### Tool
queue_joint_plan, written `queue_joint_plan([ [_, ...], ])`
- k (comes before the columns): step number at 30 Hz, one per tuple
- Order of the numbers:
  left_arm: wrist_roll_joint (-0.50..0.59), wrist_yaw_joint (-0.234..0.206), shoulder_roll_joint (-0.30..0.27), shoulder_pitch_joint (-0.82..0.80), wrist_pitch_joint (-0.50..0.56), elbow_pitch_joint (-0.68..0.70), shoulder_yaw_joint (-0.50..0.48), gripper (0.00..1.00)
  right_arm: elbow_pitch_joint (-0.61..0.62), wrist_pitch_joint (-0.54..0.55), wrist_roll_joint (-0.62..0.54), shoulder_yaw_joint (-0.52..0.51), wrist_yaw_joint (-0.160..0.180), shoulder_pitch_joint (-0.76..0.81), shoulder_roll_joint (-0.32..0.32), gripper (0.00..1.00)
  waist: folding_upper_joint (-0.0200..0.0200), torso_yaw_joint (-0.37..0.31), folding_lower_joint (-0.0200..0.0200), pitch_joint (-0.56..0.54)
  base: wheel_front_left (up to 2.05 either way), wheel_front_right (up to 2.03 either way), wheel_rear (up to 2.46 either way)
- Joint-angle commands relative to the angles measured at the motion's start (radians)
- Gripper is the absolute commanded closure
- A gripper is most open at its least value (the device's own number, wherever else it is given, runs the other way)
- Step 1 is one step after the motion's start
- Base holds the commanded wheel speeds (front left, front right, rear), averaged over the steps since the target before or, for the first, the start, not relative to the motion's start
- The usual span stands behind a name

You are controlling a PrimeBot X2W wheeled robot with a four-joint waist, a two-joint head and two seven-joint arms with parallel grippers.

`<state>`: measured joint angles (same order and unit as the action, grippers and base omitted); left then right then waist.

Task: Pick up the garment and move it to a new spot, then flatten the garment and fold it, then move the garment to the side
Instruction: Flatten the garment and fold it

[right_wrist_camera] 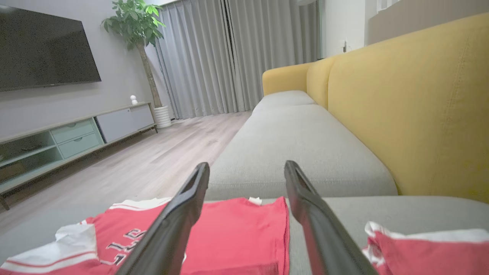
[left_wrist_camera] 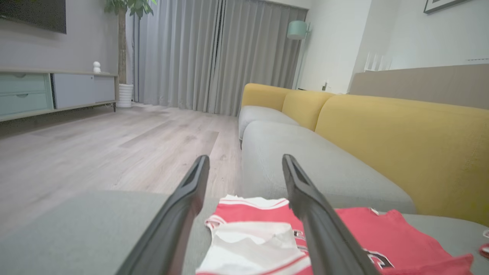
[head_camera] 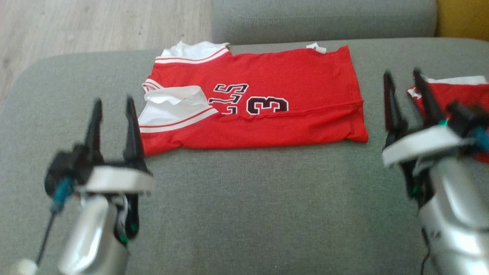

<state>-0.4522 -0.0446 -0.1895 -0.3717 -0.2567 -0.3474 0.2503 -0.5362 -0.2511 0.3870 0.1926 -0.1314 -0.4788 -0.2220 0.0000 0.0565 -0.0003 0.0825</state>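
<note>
- The red sleeveless basketball jersey with white trim and black numbering (head_camera: 298, 76) lies in the middle of the grey fabric sofa cushion (head_camera: 244, 198). It is folded once along its length, neck end toward the robot's left and hem toward its right.
- The left gripper (head_camera: 113, 100) hovers just beside the jersey's near left corner, fingers spread wide with nothing between them. The right gripper (head_camera: 402, 73) hovers off the hem end, apart from the cloth, equally wide and empty.
- The white turned-over armhole flap (head_camera: 175, 101) sits loose on top. A pinch there would likely catch one layer only, and the fold would open on lifting.
- A raised crease (head_camera: 305, 111) runs along the near half. Folding over it could leave the next fold crooked.
- A second red-and-white garment (head_camera: 458, 93) lies just behind the right gripper's fingers, so a careless reach may snag it.
- The cushion looks soft, so fingertips pressing down may sink in and miss the thin cloth.
- The collar lies near the cushion's far edge, with pale wooden floor (head_camera: 76, 23) beyond. A slide that way could drop the jersey.
</note>
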Motion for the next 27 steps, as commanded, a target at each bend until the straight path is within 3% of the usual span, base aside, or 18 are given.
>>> queue_joint_plan([
  [1,0.011,-0.007,-0.012,-0.015,-0.005,0.042,-0.049,0.00,0.045,-0.010,-0.021,0.002,0.001,0.016,0.017,0.00,0.0000,0.002,0.0003,-0.014,0.00,0.00,0.00],
  [12,0.085,0.015,0.061,0.140,-0.005,0.024,-0.103,0.00,0.150,-0.008,-0.155,-0.081,0.001,0.209,0.131,0.00,0.0000,0.001,0.0003,-0.003,0.00,0.00,0.00],
  [17,0.105,0.028,0.057,0.095,-0.005,-0.053,-0.110,0.00,0.187,0.012,-0.170,-0.075,0.001,0.201,0.144,0.00,0.0000,-0.012,0.0003,0.029,0.00,0.00,0.00],
  [22,0.115,-0.001,0.048,0.003,0.058,-0.206,-0.107,0.00,0.226,0.032,-0.179,-0.071,0.001,0.187,0.148,0.00,0.0000,-0.025,0.0003,0.072,0.00,0.00,0.00],
  [27,0.113,0.002,0.048,-0.085,0.105,-0.324,-0.097,0.00,0.252,0.045,-0.189,-0.068,0.001,0.180,0.149,0.00,0.0000,-0.033,0.0003,0.106,0.00,0.00,0.00],
])
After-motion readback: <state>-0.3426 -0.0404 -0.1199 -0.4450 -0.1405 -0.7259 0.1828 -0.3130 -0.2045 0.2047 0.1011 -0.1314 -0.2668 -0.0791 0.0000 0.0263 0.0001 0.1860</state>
